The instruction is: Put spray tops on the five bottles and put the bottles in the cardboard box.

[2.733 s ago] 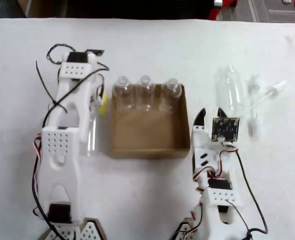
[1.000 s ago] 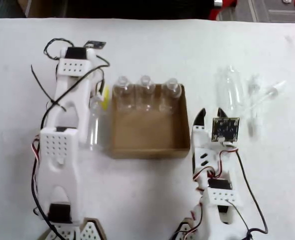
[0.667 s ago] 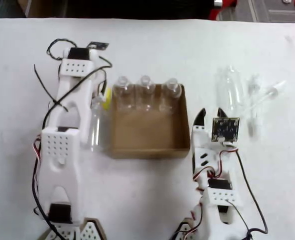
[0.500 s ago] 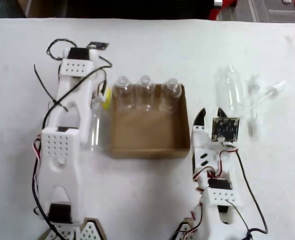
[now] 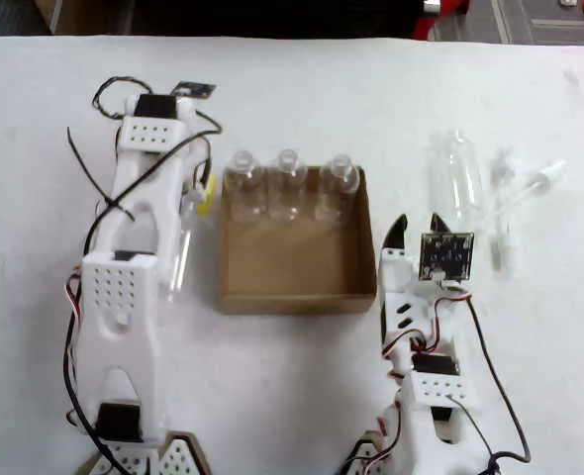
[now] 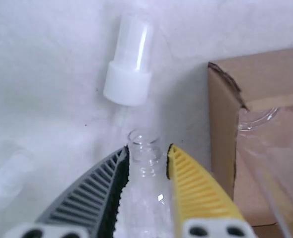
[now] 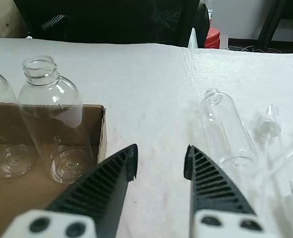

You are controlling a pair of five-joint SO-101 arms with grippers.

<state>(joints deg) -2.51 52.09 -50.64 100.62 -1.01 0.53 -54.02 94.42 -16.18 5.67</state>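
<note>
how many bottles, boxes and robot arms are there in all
cardboard box: 1
bottles: 5 (3 standing in the cardboard box, 1 lying on the table, 1 bottle in the left hand)
robot arms: 2
total: 8

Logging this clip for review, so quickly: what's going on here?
The left gripper is closed on the neck of a clear bottle beside the cardboard box, with a loose spray top on the table just ahead of it. Three bottles stand in the box's far row with no spray tops on. The right gripper sits open on the box's other side, near a fifth bottle and more spray tops lying on the table.
</note>
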